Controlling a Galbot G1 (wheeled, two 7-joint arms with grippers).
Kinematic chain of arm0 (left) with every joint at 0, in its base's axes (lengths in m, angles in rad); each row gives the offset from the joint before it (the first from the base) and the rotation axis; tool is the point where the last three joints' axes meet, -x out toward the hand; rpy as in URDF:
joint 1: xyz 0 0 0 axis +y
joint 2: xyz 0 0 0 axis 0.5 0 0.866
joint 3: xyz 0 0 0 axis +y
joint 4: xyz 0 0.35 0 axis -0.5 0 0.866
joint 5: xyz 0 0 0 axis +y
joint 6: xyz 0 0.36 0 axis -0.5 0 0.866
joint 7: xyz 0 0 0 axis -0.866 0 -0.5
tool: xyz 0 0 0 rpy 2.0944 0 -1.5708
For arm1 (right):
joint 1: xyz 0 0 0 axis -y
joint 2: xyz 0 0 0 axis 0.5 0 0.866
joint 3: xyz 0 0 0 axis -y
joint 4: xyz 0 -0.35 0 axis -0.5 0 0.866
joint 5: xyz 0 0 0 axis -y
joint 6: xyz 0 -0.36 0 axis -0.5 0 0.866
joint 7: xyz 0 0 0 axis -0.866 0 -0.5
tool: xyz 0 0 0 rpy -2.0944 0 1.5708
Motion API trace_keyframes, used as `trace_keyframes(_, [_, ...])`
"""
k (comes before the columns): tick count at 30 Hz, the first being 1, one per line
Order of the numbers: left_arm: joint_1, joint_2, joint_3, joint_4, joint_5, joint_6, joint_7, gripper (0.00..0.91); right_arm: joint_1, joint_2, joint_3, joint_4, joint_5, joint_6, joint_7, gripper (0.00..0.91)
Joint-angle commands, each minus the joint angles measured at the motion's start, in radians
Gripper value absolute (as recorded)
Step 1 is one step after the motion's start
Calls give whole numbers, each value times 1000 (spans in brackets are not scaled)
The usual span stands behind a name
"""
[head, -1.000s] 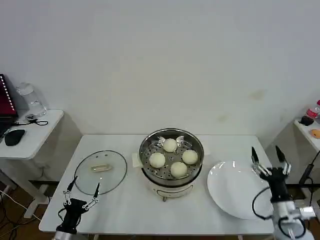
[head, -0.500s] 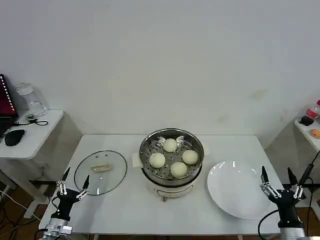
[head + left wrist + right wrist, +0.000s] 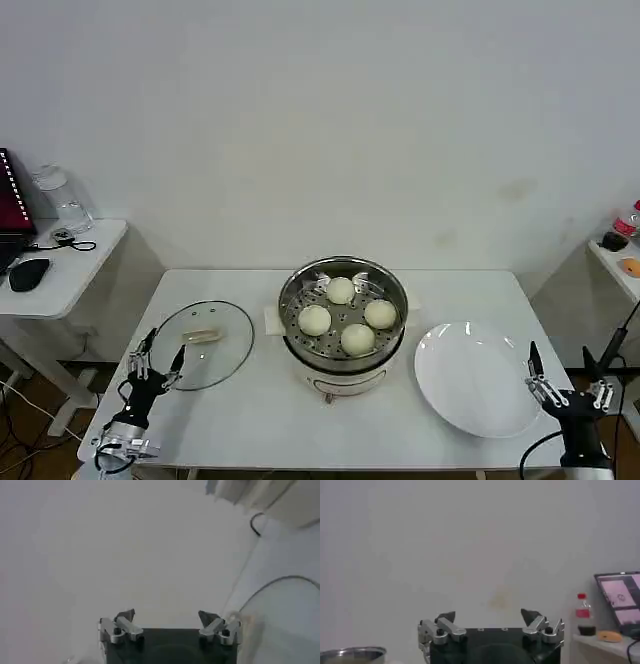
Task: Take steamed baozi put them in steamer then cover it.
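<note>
Four steamed baozi (image 3: 344, 317) sit on the perforated tray inside the steamer (image 3: 343, 311), which stands at the middle of the table (image 3: 250, 410) with its top uncovered. With the buns loaded, the step in hand appears to be the covering. The cover (image 3: 201, 344), a clear glass lid with a pale oblong handle at its centre, lies flat on the table to the robot's left of the steamer, well apart from it. The left tool (image 3: 154, 355) hovers at the near-left edge of the cover, its fingers spread and holding nothing; the left wrist view (image 3: 170, 624) shows the same splayed fingertips with the lid's curved rim just beside them. A white plate (image 3: 478, 380) lies bare on the far side of the steamer from the cover, and the right tool (image 3: 566, 379) stands past the plate's outer edge, released and empty, with its fingers likewise spread in the right wrist view (image 3: 490, 622), where the steamer's rim shows low at one corner. The next move likely calls for the left tool to travel inward over the glass, close on the handle, lift the cover level and set it squarely onto the steamer's rim. The right arm looks idle.
</note>
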Motion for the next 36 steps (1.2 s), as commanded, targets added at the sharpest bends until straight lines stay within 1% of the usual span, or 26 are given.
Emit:
trace_keyframes(1, [-66,10,84,34,122,157,-25,907,-13,16,5,11,-12,-3,-3,907])
trace_keyframes(7, [-86,2,128,20,126,213,6,907,-17,20,5,21,-15,-5,-3,907])
trace_keyframes(17, [-90,6,134,28,140,278,32,907,-27,32,5,37,-19,-5,-5,907])
trace_keyframes(29, [-135,-6,152,83,144,287,34,907,-51,35,5,54,-29,3,-9,907])
trace_keyframes(36, [-182,-9,154,149,147,295,22,907,-61,45,5,62,-34,7,-11,907])
